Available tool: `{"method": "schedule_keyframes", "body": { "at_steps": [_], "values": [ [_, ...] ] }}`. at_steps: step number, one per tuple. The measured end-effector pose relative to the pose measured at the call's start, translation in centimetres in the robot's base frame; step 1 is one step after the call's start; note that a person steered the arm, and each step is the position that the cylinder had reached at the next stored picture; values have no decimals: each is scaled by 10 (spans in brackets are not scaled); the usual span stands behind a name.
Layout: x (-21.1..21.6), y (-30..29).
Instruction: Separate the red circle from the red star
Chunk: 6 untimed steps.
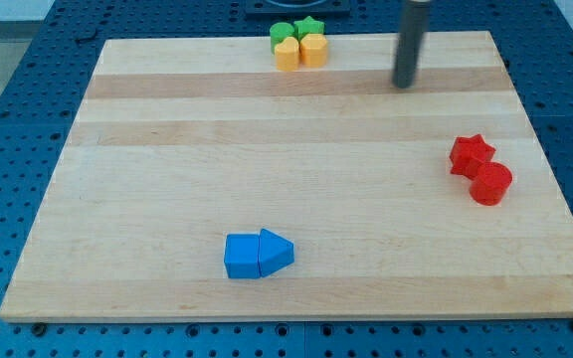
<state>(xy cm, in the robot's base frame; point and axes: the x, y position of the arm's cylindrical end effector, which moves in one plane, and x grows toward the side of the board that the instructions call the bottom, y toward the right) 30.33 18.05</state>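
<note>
The red star [471, 154] lies near the board's right edge, and the red circle [491, 184] touches it on its lower right side. My tip [404, 86] stands near the view's top, right of centre. It is well above and to the left of the red pair and touches no block.
A tight cluster sits at the top edge: green circle [283, 33], green star [309, 27], yellow heart [286, 54], yellow hexagon [313, 49]. A blue cube [242, 256] and blue triangle [276, 252] touch near the bottom centre. The wooden board [167, 159] lies on a blue perforated table.
</note>
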Motion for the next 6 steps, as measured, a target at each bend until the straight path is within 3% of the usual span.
{"method": "schedule_keyframes", "body": {
  "at_steps": [2, 3, 5, 6],
  "values": [
    [67, 147],
    [118, 164],
    [174, 110],
    [175, 64]
  ]
}}
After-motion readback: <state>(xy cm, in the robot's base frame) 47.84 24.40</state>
